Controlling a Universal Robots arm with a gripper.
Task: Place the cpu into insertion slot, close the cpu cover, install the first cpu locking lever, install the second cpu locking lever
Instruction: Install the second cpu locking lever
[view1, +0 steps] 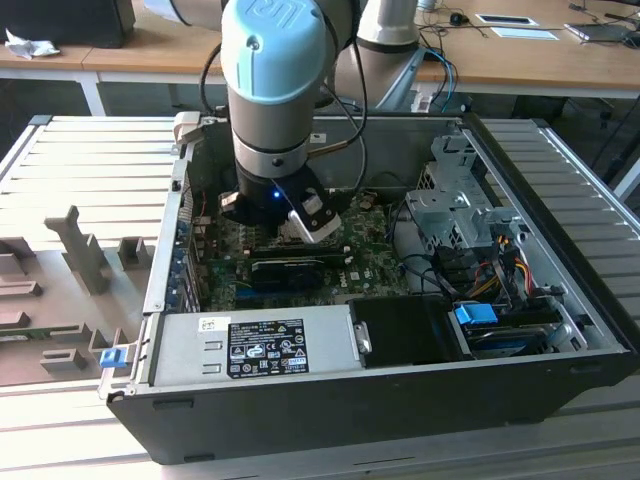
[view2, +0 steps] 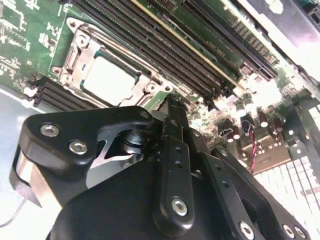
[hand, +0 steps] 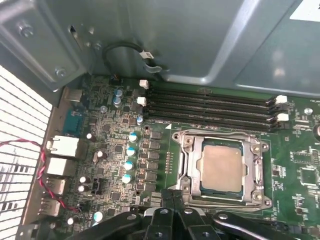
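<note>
CPU (hand: 222, 167) seated in your insertion slot (hand: 186, 172), cpu cover (hand: 260, 172) closed around it; claw (hand: 172, 196) clenched, empty, just beside.

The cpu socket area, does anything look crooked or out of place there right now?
Nothing stands out. The cpu lies flat and square in the insertion slot, with the cpu cover framing it evenly. The gripper hangs at the socket's edge.
</note>
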